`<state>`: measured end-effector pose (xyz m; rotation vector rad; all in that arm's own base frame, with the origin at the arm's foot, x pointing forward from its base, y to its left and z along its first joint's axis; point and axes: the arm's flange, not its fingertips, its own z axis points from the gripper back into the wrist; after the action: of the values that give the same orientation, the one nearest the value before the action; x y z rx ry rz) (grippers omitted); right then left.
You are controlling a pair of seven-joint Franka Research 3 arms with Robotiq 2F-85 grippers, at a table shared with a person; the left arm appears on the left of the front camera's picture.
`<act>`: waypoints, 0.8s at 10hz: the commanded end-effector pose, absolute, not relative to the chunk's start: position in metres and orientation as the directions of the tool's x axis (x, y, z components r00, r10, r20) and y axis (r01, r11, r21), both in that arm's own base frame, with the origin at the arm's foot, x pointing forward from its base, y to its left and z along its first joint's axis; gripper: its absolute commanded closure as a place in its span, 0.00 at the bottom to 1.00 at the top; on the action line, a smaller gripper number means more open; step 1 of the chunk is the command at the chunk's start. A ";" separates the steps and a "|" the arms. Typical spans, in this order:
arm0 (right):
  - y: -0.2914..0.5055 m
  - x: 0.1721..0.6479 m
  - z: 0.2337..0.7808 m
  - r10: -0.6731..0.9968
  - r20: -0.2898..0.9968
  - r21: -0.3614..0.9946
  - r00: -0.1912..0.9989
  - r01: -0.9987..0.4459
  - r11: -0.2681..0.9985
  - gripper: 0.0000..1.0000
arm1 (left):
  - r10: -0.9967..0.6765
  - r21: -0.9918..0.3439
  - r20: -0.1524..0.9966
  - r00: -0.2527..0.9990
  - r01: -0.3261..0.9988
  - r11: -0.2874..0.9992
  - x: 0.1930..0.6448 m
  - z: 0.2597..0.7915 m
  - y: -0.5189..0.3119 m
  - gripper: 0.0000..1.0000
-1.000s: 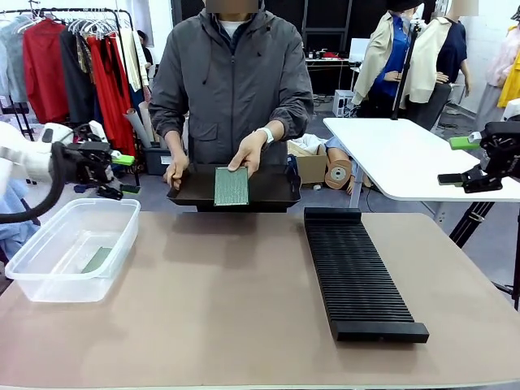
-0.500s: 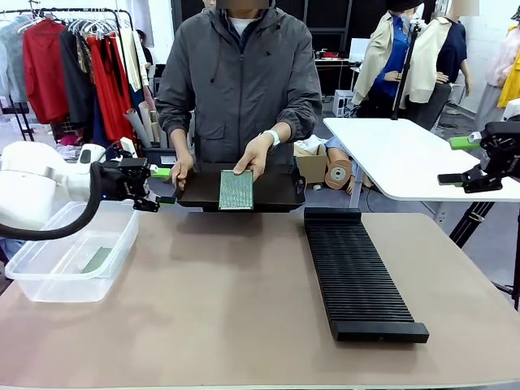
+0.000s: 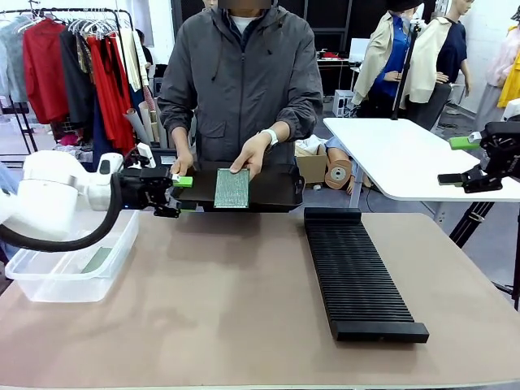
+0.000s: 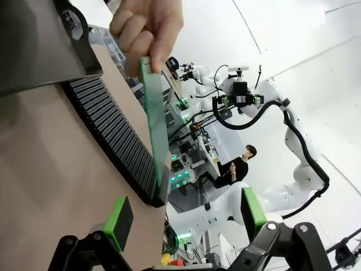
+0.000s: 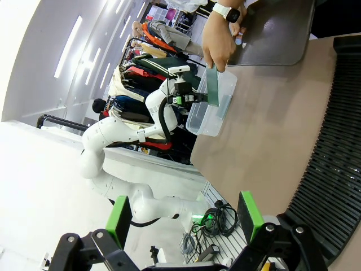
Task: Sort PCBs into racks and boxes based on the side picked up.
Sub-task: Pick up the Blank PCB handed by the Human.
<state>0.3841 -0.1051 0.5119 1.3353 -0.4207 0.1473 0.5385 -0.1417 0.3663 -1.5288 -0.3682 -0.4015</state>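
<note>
Right now a person's hand (image 3: 246, 154) holds one PCB (image 3: 232, 188) up in the air in front of the black tray (image 3: 276, 192) at the far side of the table. The left gripper (image 3: 183, 193) is wide open with nothing in it, just beside the tray's left end. The right gripper (image 3: 455, 160) is open too, up high, well away from the long rack (image 3: 357, 276). A second PCB (image 3: 97, 260) lies flat in the clear box (image 3: 49, 280).

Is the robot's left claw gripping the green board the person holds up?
No: the left gripper stands open beside the tray, short of the board in the person's hand.
</note>
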 end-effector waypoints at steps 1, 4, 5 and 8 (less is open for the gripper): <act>-0.104 0.382 0.511 -0.139 0.394 0.903 0.909 -0.354 0.244 0.00 | 0.041 -0.858 0.514 0.857 0.513 0.014 0.537 0.364 -0.162 0.00; -0.104 0.382 0.511 -0.139 0.394 0.903 0.909 -0.354 0.244 0.00 | 0.077 -0.846 0.531 0.844 0.533 0.001 0.552 0.362 -0.188 0.00; -0.104 0.382 0.511 -0.139 0.394 0.903 0.909 -0.354 0.244 0.00 | 0.059 -0.854 0.519 0.853 0.520 -0.002 0.557 0.360 -0.197 0.00; -0.104 0.382 0.511 -0.139 0.394 0.903 0.909 -0.354 0.244 0.00 | 0.035 -0.841 0.541 0.840 0.542 -0.011 0.564 0.358 -0.216 0.00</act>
<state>0.3841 -0.1052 0.5119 1.3352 -0.4209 0.1471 0.5592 -0.2103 0.3586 -1.5484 -0.4419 -0.4072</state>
